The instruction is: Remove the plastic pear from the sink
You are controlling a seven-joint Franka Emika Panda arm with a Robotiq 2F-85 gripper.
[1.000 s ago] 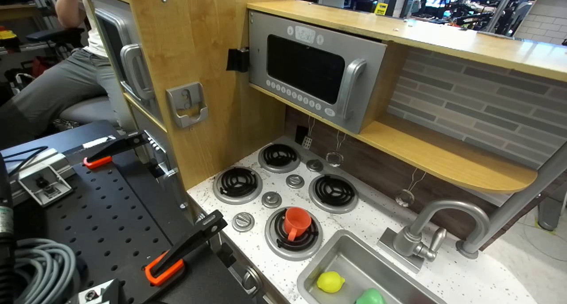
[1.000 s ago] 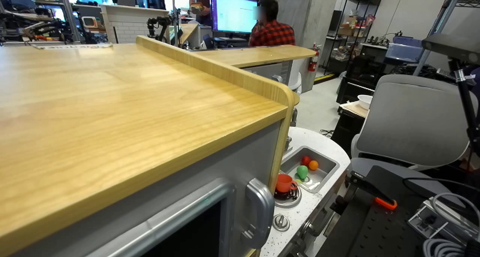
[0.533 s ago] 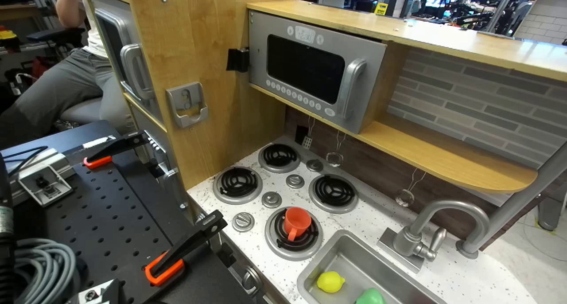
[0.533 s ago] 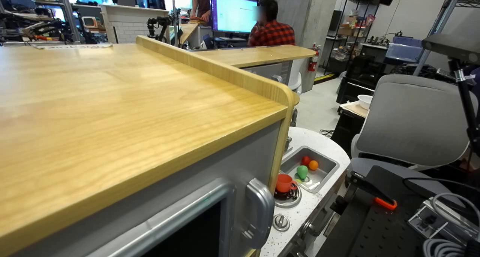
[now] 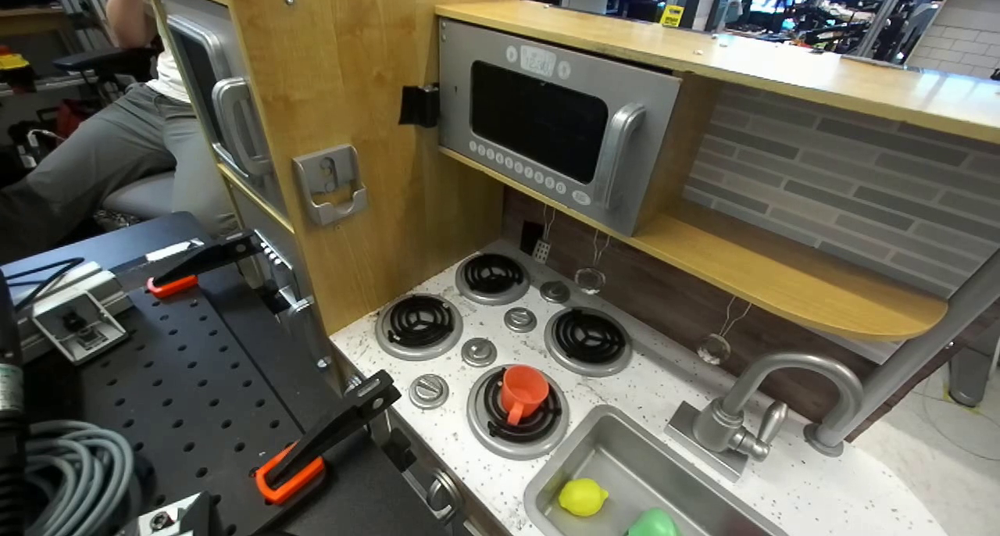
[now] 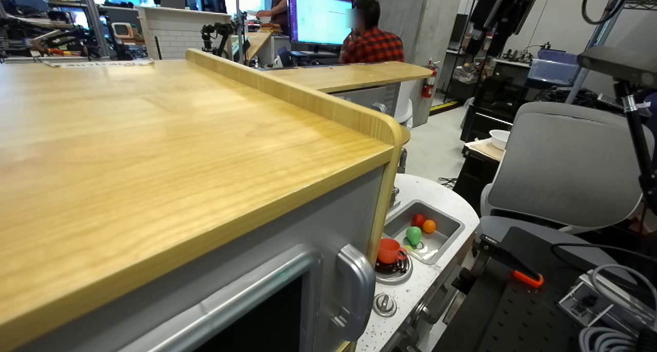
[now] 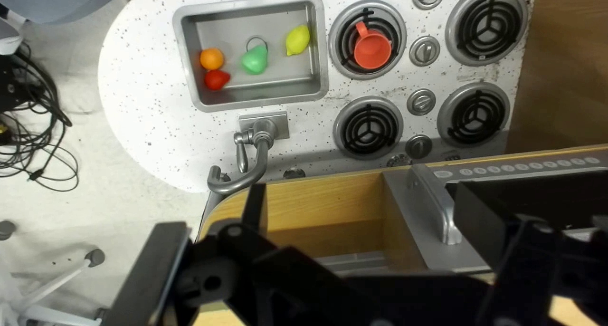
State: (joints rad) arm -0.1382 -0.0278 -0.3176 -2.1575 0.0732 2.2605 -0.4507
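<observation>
My black gripper (image 7: 351, 216) gapes, empty. Well below, the light-green plastic pear (image 7: 255, 60) shares the rectangular grey-metal sink (image 7: 321, 45) with yellow, orange and red fruits (image 7: 212, 59).

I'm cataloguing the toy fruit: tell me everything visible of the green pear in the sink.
The plastic pear is light green, smooth and glossy like moulded plastic, one end broad, the other tapering. It seems to lie on its side in the sink, tapered end roughly away from the faucet. In the wrist view it covers part of the drain ring; whether it rests on that is unclear. It sits apart from the yellow fruit, the orange fruit and the red fruit, and nothing grips it.
</observation>
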